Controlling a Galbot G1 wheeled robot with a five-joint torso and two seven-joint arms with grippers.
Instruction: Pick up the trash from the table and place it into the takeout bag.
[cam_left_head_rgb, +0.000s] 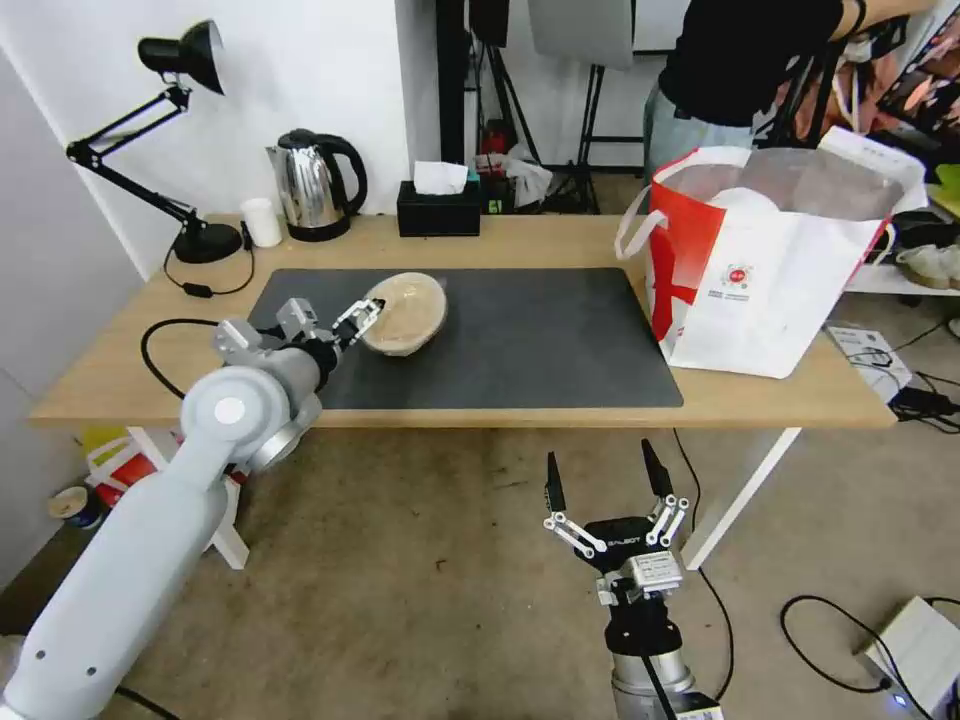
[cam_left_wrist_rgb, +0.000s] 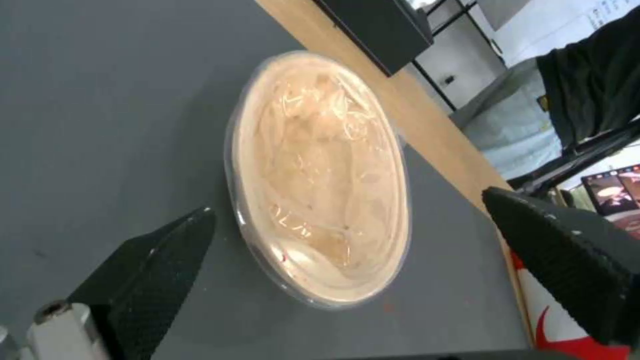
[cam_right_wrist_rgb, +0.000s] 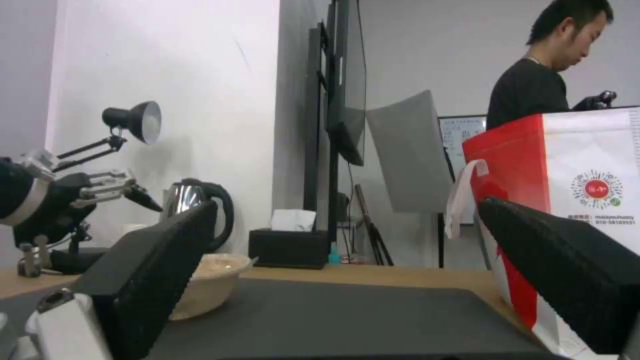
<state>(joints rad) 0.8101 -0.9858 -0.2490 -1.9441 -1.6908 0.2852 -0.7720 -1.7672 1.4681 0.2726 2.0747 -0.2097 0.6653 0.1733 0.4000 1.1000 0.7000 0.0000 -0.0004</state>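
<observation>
Left gripper (cam_left_head_rgb: 368, 312) spread wide, just beside the round beige pulp bowl (cam_left_head_rgb: 405, 313) on the dark grey mat (cam_left_head_rgb: 540, 340); right gripper (cam_left_head_rgb: 603, 478) wide, parked in front of the light-wood table (cam_left_head_rgb: 760, 395), higher than its top.

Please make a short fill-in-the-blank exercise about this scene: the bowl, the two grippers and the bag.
1. The beige pulp bowl rests on the dark grey ____.
2. The left gripper is open beside the ____.
3. The right gripper is held open in front of the table, higher than its top, holding ____.
4. The takeout bag stands at the table's ____ end.

Missing words: mat; bowl; nothing; right

Open left claw (cam_left_head_rgb: 362, 316) at beige bowl (cam_left_head_rgb: 405, 313)
</observation>
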